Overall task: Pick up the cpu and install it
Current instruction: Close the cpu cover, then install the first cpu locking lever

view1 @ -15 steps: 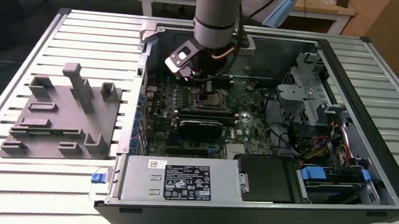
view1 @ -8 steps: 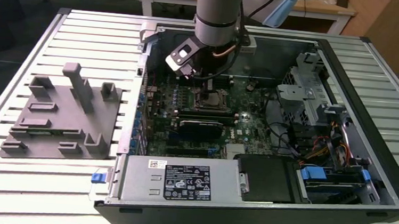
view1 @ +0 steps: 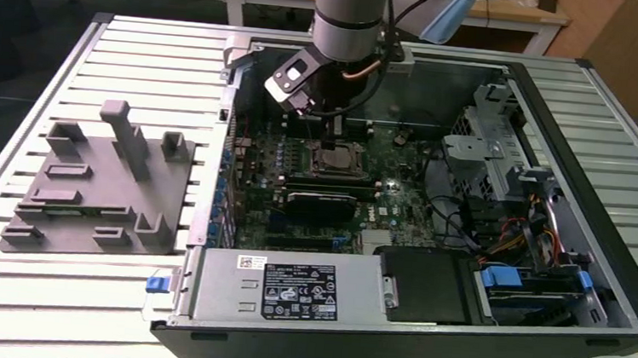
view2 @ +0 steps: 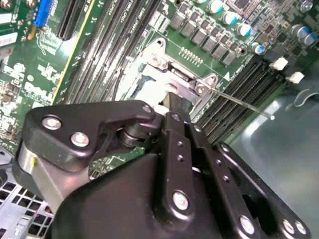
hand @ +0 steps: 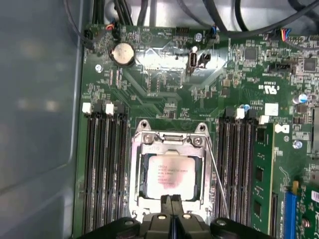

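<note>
Jaws: we're seeing them pinched together, gripping nothing.
gripper (hand: 171, 200): we're holding it right at one edge of the cpu (hand: 169, 177).
cpu: it's lying flat inside the socket frame (hand: 169, 141), between the RAM slots (hand: 104, 164).
case (view1: 396, 356): it's lying open on the slatted table (view1: 147, 54).

Exterior view overlooks case (view1: 397, 343); both wrist views closely share socket (hand: 169, 138) (view2: 182, 74).

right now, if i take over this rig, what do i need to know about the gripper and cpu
Gripper: shut, fingertips together at one edge of the silvery-grey square cpu; contact unclear.
Cpu: lying flat inside the metal socket frame on the green motherboard.
Done: cpu appears seated.
Left: thin metal lever rod angles away from the frame, seemingly unlatched.
</note>
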